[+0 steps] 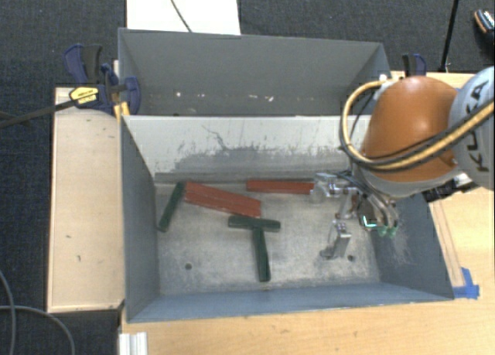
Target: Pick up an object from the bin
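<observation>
The gripper (338, 244) hangs low over bare floor of the bin (302, 262), apart to the right of the dark green T-shaped piece (256, 239). Whether it is open cannot be told, and it holds nothing visible. I judge this the approach step. Next it must centre over the T-piece, or over the red-brown bar (280, 186) up-right of that piece, then close.

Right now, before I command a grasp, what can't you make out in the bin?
1. Bin floor's back right corner: hidden under the orange cover, camera view.
2. Far red-brown bar: right end hidden by the robot's wrist.
3. Tool: contact with the floor unclear from above.
</observation>
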{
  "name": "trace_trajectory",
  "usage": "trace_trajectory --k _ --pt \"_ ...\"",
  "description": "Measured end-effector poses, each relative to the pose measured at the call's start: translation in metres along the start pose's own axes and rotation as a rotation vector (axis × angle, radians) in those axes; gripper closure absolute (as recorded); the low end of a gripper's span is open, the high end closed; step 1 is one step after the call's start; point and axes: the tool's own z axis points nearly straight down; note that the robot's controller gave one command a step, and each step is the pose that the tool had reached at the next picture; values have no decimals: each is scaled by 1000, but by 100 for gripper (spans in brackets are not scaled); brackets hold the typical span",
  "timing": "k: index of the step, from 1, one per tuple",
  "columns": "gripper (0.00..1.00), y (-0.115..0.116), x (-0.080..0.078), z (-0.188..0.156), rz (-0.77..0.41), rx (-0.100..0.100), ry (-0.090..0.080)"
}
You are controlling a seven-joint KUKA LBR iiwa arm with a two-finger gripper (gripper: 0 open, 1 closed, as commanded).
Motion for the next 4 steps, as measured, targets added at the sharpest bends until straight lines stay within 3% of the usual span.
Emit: trace_trajectory --k 1,2,3,4 --pt "0 8 -11 134 168 -1 -1" --pt "0 44 7 130 -171 -1 -3" --pt "0 94 6 130 -581 -1 -11" --pt "100 92 6 130 -575 0 -10"
